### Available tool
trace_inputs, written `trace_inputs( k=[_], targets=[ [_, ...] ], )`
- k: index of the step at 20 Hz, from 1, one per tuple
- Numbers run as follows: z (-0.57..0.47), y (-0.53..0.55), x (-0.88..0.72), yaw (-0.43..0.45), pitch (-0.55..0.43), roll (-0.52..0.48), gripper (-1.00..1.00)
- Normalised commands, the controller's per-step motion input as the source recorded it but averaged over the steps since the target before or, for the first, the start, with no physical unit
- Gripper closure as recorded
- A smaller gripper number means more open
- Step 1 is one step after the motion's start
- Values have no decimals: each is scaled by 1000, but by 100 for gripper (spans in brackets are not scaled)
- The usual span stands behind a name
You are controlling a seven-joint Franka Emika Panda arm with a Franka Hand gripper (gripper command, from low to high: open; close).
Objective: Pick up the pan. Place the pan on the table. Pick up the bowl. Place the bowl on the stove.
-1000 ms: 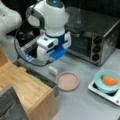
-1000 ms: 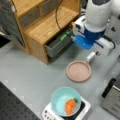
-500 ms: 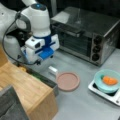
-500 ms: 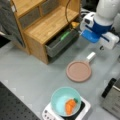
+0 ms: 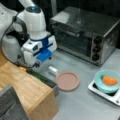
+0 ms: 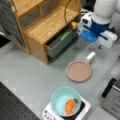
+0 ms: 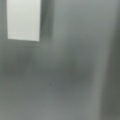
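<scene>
You see the arm (image 5: 33, 22) as glossy white, rounded segments, capped by a teal-blue disc at the topmost joint. A dark cable loops down its flank in a front view (image 5: 10, 32). The wrist block carries blue panels between white housings, with small dark markings on the white faces (image 6: 96, 26). The gripper (image 5: 37, 63) shows only as dark stubs beneath.

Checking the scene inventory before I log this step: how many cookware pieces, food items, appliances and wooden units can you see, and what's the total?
Cookware: 2, the pan on the table and the bowl on the stove.
Food: 1, an orange carrot in the bowl.
Appliances: 2, the stove and the toaster oven.
Wooden units: 1, a drawer cabinet.
Total: 6.
The gripper hangs above the pan's handle.
</scene>
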Motion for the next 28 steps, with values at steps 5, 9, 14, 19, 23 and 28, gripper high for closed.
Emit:
trace_inputs(
  k=[5,9,14,19,23,28],
  targets=[
    [-109,107,52,-41,-83,234,-100],
    [-136,176,174,-76,-53,180,-100],
    [-89,169,269,-103,-6,142,-100],
    [-81,80,294,-123,9,120,-100],
    [-110,22,259,-128,2,101,-100],
    [-95,-4,131,-108,4,52,-100]
  ],
)
